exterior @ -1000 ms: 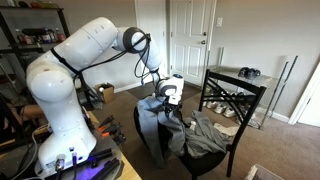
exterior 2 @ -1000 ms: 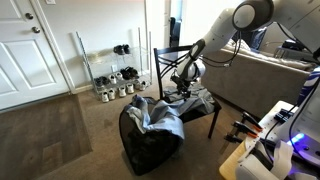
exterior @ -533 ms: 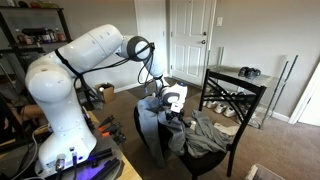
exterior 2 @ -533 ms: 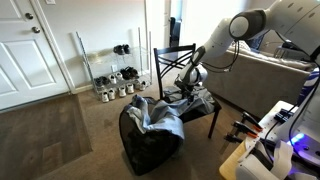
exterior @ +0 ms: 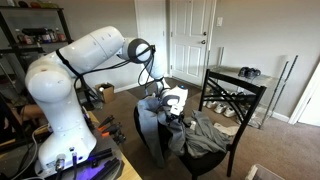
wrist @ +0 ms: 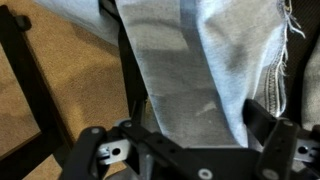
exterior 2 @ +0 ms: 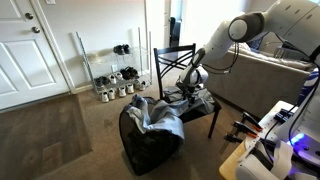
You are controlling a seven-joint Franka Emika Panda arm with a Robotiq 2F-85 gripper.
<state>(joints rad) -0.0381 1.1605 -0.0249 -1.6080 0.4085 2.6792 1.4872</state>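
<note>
Our gripper (wrist: pixel 175 135) hangs with fingers spread wide, gripping nothing, just above the jeans (wrist: pixel 190 60) draped over the black chair (exterior: pixel 238 92). We judge them soft, floppy and fairly light; pinch 1 thick fold or hem.

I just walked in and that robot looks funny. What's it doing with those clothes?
The white arm reaches over a black chair. Its hand hangs low above a grey-blue cloth draped there. The wrist view shows the fingers spread wide, one on each side of the cloth, not gripping it. Beside the chair stands a black bag with more clothes in it.
</note>
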